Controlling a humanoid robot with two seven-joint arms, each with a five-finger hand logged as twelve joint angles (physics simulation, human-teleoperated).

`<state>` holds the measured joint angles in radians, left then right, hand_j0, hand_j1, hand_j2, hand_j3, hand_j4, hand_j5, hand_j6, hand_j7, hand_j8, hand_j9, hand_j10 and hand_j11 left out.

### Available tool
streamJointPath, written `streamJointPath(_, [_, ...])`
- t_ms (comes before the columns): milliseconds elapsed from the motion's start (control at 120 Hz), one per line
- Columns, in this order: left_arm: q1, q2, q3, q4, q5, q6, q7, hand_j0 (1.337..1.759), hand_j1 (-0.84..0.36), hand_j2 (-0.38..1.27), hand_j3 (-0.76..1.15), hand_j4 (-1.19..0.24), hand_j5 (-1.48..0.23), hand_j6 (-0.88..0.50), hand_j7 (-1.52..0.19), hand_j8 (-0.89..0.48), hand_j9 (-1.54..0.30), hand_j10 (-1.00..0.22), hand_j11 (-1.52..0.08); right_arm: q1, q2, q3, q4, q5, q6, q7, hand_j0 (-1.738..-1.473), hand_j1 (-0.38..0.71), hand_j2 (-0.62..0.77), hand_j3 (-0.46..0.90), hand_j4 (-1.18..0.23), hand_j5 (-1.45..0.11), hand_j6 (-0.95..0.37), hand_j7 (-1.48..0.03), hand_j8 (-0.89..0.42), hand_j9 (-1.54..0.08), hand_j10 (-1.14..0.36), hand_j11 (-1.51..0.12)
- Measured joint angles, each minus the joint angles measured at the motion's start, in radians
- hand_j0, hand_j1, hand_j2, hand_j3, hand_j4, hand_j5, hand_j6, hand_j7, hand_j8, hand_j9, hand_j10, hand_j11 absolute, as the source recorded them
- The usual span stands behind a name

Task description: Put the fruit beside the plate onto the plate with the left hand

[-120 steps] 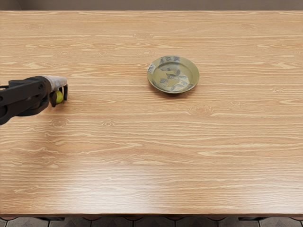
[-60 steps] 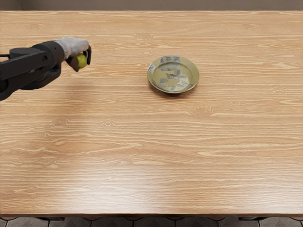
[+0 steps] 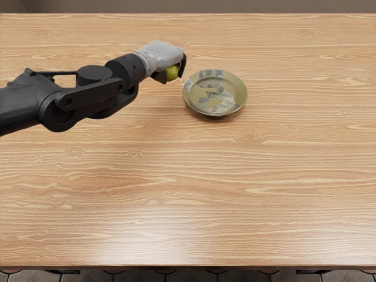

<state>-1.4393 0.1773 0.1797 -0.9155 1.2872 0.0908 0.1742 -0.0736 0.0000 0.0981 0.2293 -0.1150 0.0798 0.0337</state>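
Left hand: fingers closed around the fruit.
Fruit: yellow-green, held above the table, just left of the plate.
Plate: on the table, nothing on it.

We have one view, from the head, looking down at a slant across the surface. We stand back enough to take in its near and far edges, while both sides run out of frame; the plate lies above centre.
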Motion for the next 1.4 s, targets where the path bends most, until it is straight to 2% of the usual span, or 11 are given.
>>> streamJointPath(133, [0.005,-0.073,0.038,0.019,0.002,0.062,-0.017,1.655,-0.44,0.3,0.0,-0.6,-1.09,-0.28,-1.01,-0.29,-0.96,-0.73,-0.96,0.0,0.0,0.0,0.0,0.0,0.0,0.0,-1.658,-0.31,-0.01,0.0,-0.03,-0.04,-0.03,-0.04,-0.03,-0.04,-0.03,-0.04])
streamJointPath(317, [0.034,-0.172,0.086,0.117,-0.001,0.129,-0.059,1.656,-0.44,0.31,0.0,-0.59,-1.1,-0.27,-1.02,-0.29,-0.96,-0.72,-0.97,0.0,0.0,0.0,0.0,0.0,0.0,0.0,-1.658,-0.31,-0.01,0.0,-0.03,-0.04,-0.03,-0.04,-0.03,-0.04,-0.03,-0.04])
streamJointPath(575, [0.065,-0.177,0.12,0.262,-0.005,0.195,-0.119,1.656,-0.43,0.31,0.0,-0.6,-1.08,-0.29,-1.0,-0.31,-0.94,-0.73,-0.95,0.0,0.0,0.0,0.0,0.0,0.0,0.0,-1.658,-0.31,-0.01,0.0,-0.03,-0.04,-0.03,-0.04,-0.03,-0.04,-0.03,-0.04])
streamJointPath(675, [0.075,-0.177,0.124,0.296,-0.006,0.202,-0.139,1.655,-0.43,0.31,0.0,-0.59,-1.09,-0.29,-1.0,-0.31,-0.94,-0.73,-0.95,0.0,0.0,0.0,0.0,0.0,0.0,0.0,-1.658,-0.31,-0.01,0.0,-0.03,-0.04,-0.03,-0.04,-0.03,-0.04,-0.03,-0.04])
streamJointPath(1050, [0.1,-0.177,0.16,0.312,-0.003,0.235,-0.174,1.656,-0.43,0.31,0.0,-0.59,-1.07,-0.29,-0.99,-0.31,-0.93,-0.73,-0.94,0.0,0.0,0.0,0.0,0.0,0.0,0.0,-1.658,-0.31,-0.01,0.0,-0.03,-0.04,-0.03,-0.04,-0.03,-0.04,-0.03,-0.04])
streamJointPath(1233, [0.093,-0.177,0.167,0.304,-0.002,0.241,-0.21,1.656,-0.43,0.31,0.0,-0.59,-1.07,-0.29,-0.99,-0.31,-0.93,-0.73,-0.94,0.0,0.0,0.0,0.0,0.0,0.0,0.0,-1.658,-0.31,-0.01,0.0,-0.03,-0.04,-0.03,-0.04,-0.03,-0.04,-0.03,-0.04])
streamJointPath(1400, [0.094,-0.177,0.167,0.281,-0.003,0.243,-0.222,1.656,-0.43,0.31,0.0,-0.6,-1.07,-0.3,-0.99,-0.31,-0.93,-0.73,-0.95,0.0,0.0,0.0,0.0,0.0,0.0,0.0,-1.658,-0.31,-0.01,0.0,-0.03,-0.04,-0.03,-0.04,-0.03,-0.04,-0.03,-0.04])
